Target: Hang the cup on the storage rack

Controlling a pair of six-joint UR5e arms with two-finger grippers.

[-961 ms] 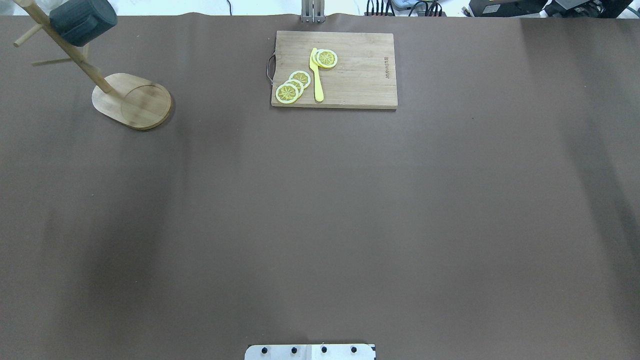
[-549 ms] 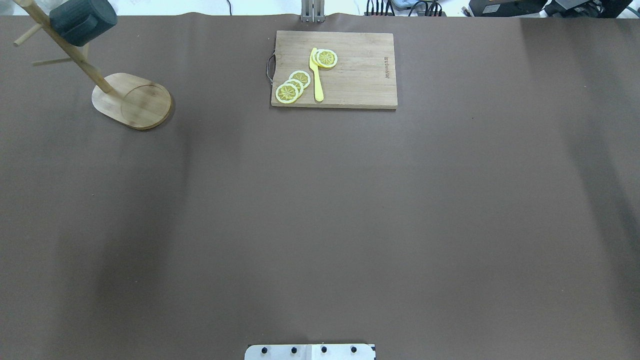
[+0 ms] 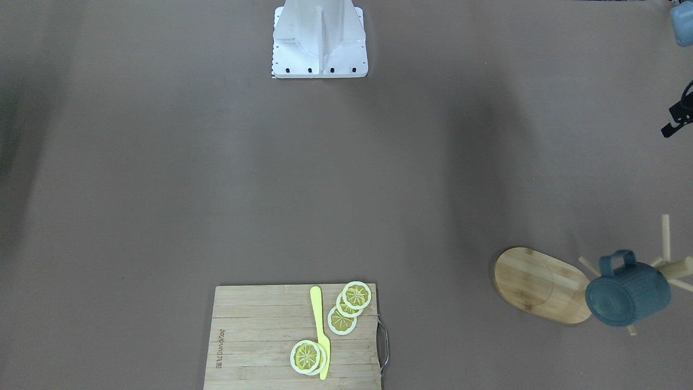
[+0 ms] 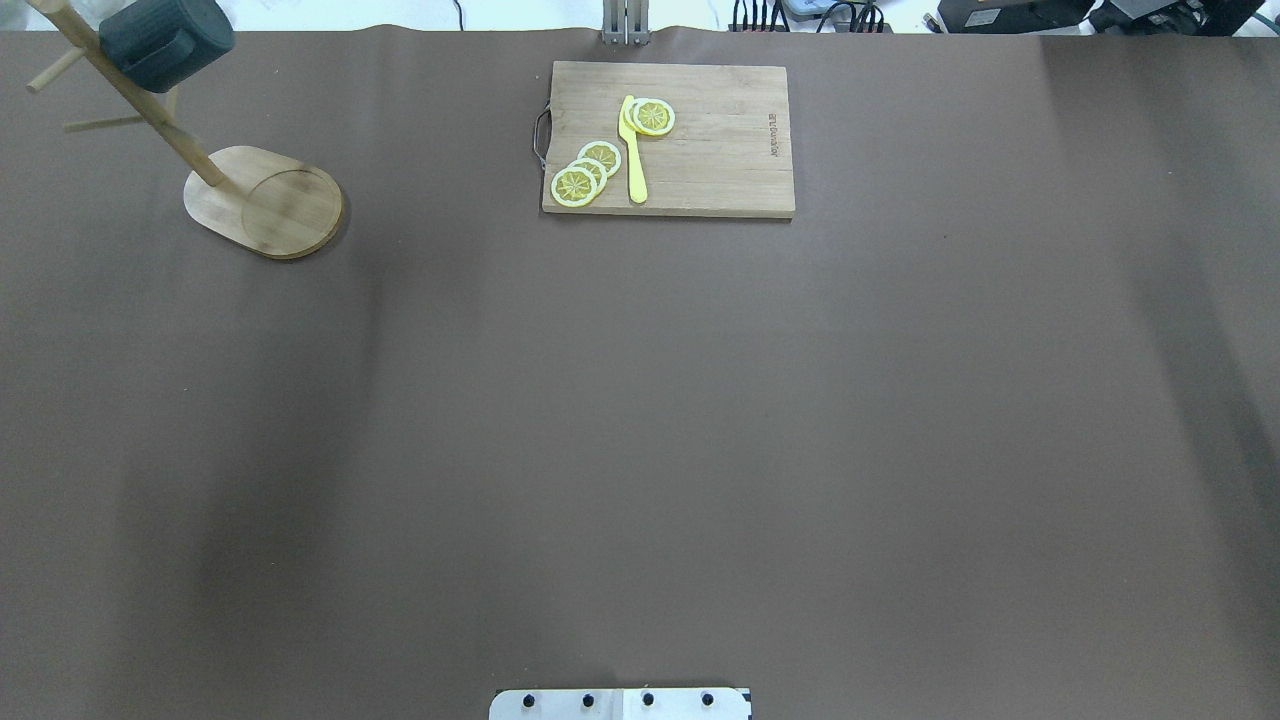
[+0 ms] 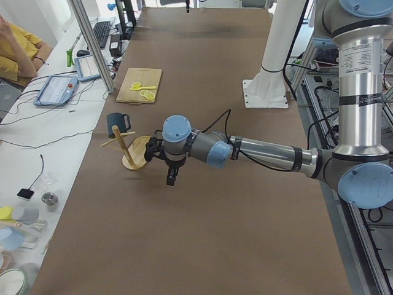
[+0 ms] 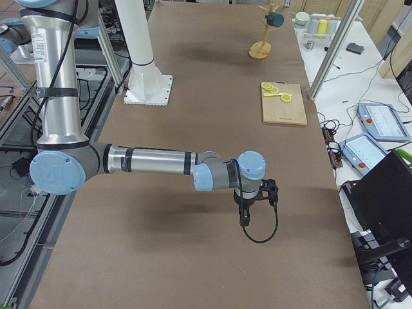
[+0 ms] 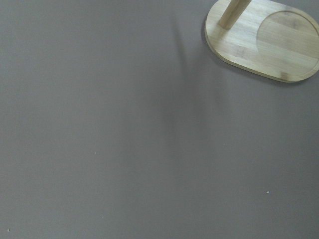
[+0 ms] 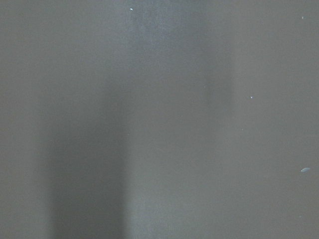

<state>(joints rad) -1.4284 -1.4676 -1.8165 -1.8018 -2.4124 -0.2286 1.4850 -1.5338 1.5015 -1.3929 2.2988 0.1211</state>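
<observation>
Hovering left gripper [image 5: 171, 178] and right gripper [image 6: 244, 215] over table [image 4: 640, 400], cup [image 3: 628, 295] hanging on storage rack [image 3: 541, 284] peg; spread or pressed, cannot tell.

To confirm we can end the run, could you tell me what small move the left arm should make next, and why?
Probably just retract the left gripper toward its base: the dark teal ribbed mug already hangs on the bamboo mug tree, free of any fingers.

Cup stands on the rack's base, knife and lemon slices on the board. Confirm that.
Wrong. The cup hangs high on the rack's pegs, off its base; the front-facing view shows it. The knife and lemon slices do lie on the board.
</observation>
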